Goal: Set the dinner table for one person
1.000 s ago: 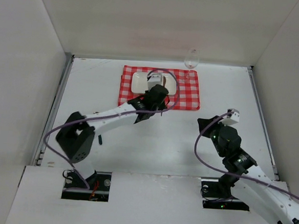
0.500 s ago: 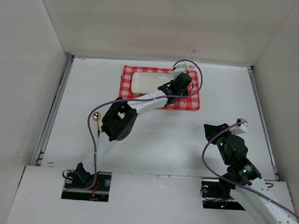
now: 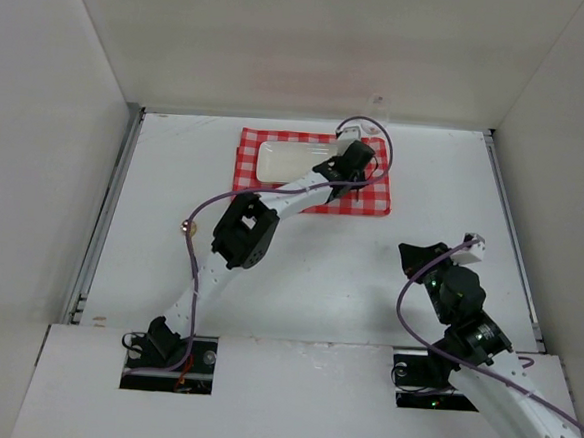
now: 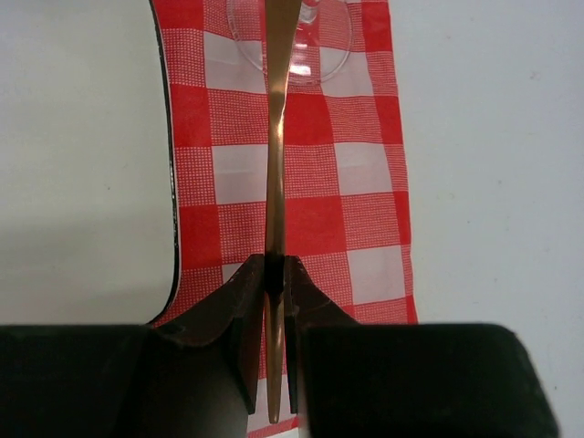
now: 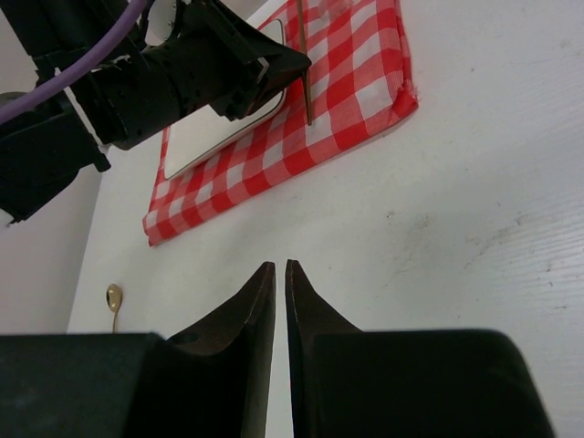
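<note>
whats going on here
The left gripper is shut on a thin copper-coloured utensil, holding it over the checked cloth just right of the white plate, near the foot of a glass. The right gripper is shut and empty above the dinner table. A gold spoon lies off to the left.

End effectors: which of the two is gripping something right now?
The left end effector, pinching a thin copper-coloured utensil above the checked cloth. The right end effector is shut on nothing.
</note>
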Controlling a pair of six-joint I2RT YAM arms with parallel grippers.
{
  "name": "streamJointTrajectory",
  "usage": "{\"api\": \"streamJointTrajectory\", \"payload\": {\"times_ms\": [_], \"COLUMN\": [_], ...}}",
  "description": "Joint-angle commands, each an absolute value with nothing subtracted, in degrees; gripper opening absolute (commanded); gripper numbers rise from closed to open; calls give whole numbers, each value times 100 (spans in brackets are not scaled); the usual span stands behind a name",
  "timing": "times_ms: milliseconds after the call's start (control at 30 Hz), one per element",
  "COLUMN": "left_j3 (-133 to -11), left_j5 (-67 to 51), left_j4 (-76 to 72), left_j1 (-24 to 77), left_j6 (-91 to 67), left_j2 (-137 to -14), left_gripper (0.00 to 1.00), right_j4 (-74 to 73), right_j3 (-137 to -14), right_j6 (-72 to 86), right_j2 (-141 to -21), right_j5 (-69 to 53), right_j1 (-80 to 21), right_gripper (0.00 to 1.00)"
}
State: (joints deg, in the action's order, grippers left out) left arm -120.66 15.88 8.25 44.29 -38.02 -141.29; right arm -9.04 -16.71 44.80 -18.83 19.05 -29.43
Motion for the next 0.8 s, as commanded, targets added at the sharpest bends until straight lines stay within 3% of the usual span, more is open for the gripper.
{"api": "streamJointTrajectory", "payload": {"times_ms": [0, 600, 767], "left_j3": [-12463, -12770, -12718], "left_j5": [1670, 1371, 1450], "left_j4": [791, 650, 650], "left_j1": [4337, 4337, 4337], "left_j6": [-3841, -3964, -4034], "left_j2": [-14124, -14598, -14616], "left_gripper": [1, 3, 10], "right_j4": [-826, -677, -642], "right_j3": [-1644, -1635, -1626], "right_j6": [4491, 4500, 4500], "right_j2": [-1881, -2101, -2118], "right_j5": [1890, 1854, 1846], "right_j1": [-2984, -2984, -2984], "right_gripper": [15, 18, 23]}}
